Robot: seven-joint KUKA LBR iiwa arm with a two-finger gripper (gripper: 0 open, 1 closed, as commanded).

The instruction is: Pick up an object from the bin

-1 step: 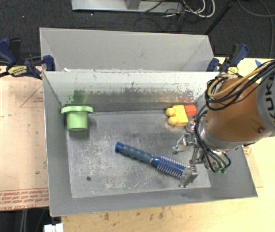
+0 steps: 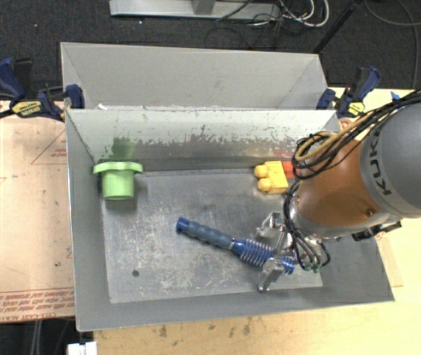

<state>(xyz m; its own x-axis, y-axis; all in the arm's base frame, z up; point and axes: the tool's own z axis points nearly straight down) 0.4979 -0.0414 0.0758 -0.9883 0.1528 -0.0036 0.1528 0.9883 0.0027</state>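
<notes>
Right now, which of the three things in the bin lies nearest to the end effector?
The blue long-handled tool: its ribbed end reaches the end effector. The yellow block lies further back, and the green cup is far to the left.

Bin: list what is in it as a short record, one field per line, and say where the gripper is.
bin: grey metal, three loose things in it
gripper: low over the front right, at the ridged end of the blue brush
blue brush: lies flat on the floor, handle pointing left and back
green cup: back left corner, by the back wall
yellow block: back right, by the back wall, next to the arm
</notes>
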